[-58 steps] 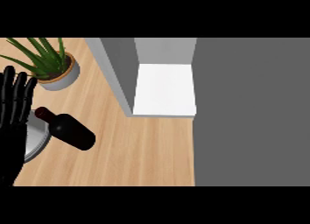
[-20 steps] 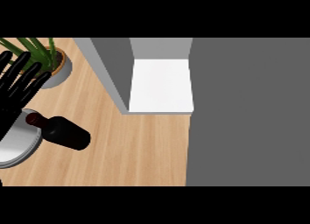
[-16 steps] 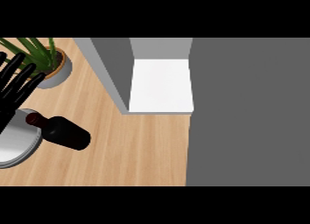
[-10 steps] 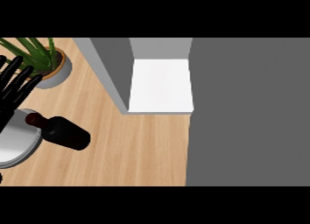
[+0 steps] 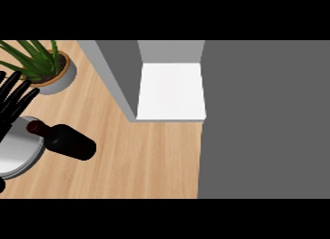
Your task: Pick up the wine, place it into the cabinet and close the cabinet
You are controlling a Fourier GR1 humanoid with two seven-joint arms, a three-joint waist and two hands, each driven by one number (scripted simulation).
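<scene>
Head view shows the left hand (image 5: 8, 105) at the left edge, fingers straight and spread, holding nothing; the right hand is out of sight. Just beside it the wine (image 5: 66, 139) stands upright on the counter (image 5: 147, 158). A sideways brush could knock the bottle over. Farther off, the plant (image 5: 40, 65) crowds the reach, and the open cabinet (image 5: 171, 91) waits beyond.
</scene>
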